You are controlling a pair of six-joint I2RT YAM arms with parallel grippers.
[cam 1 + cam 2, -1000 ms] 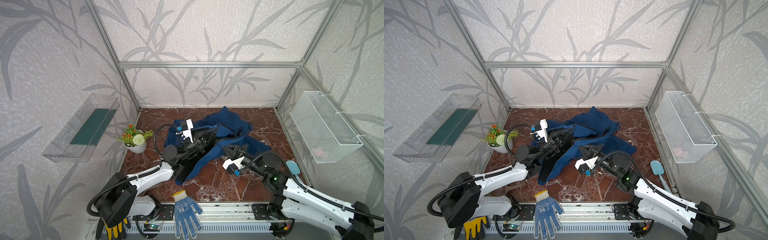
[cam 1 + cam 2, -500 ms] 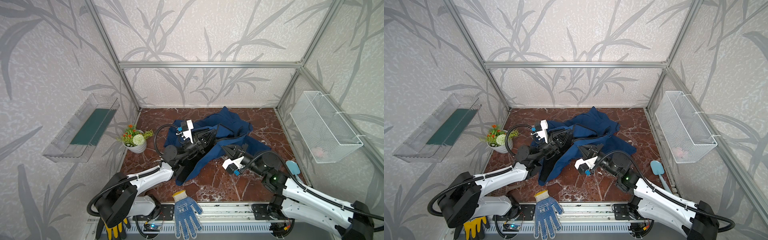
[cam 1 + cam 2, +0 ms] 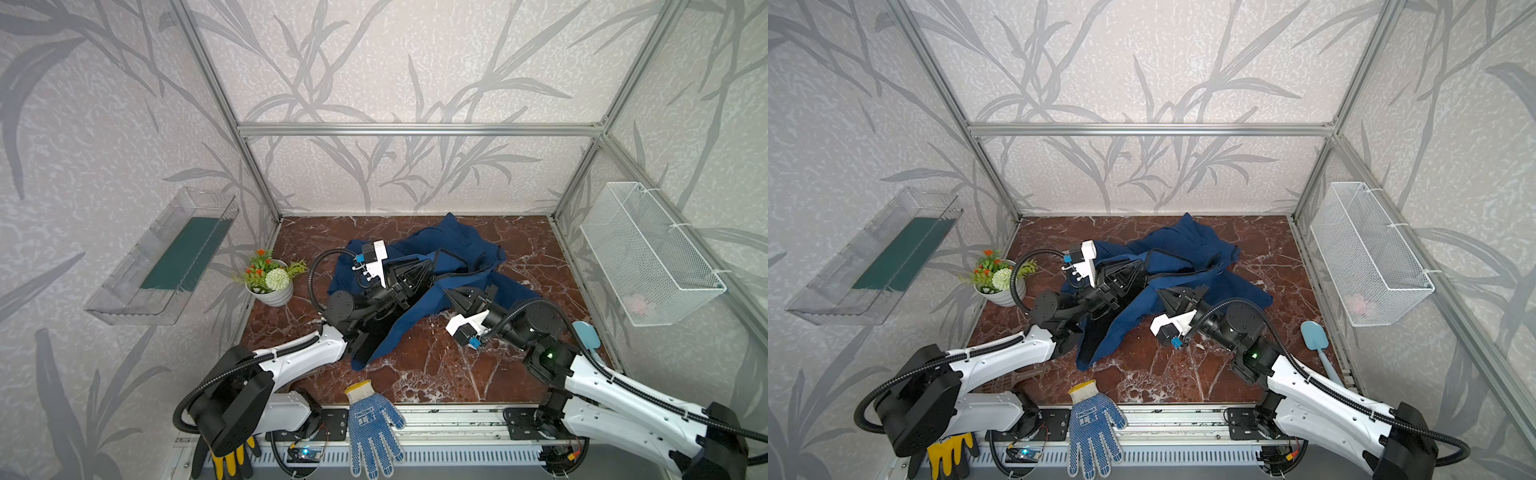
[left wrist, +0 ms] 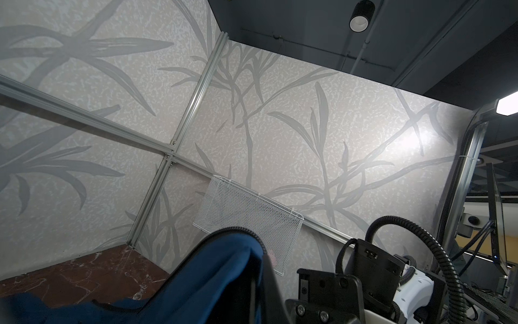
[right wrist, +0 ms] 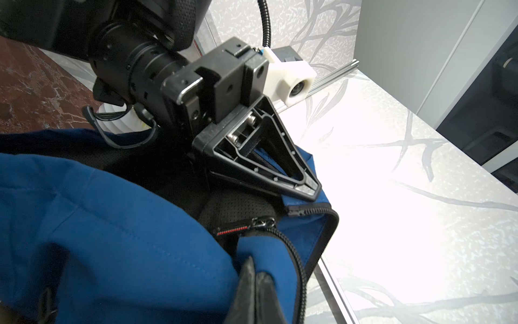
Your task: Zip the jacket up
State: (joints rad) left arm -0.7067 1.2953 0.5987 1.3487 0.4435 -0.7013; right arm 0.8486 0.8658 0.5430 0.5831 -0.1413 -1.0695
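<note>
Navy fabric, the jacket (image 3: 457,255), lies crumpled on the marble floor (image 3: 419,370) from the centre out toward 12 o'clock, with one flap trailing toward 7 o'clock beside the left arm. The left gripper (image 3: 428,266) has its jaws pressed together on the jacket's edge. In the right wrist view its fingertips (image 5: 309,190) sit on a blue corner just beside the end of the zip tape. The right gripper (image 3: 449,293) is likewise fully closed. Judging by the cloth peaking at its fingertips (image 5: 253,283), it seems to pinch a fold next to the zip teeth (image 5: 297,269), though the contact itself is hidden. The slider (image 5: 263,221) shows between the two grips, against black mesh lining.

The step in hand looks like bringing the two front edges together at the slider. To do it well, I would keep both pinches close to the tape, draw the hem taut so the teeth lie straight, and keep the lining out of the slider.

Open floor lies at 5 to 6 o'clock, before the dotted glove (image 3: 374,428) on the front rail, and at 2 o'clock. It is tighter at 9 o'clock, where the flower pot (image 3: 270,296) stands near the left arm's cable loop. It is also tight at 4 o'clock, where a pale blue spatula (image 3: 1314,334) lies beside the right arm
</note>
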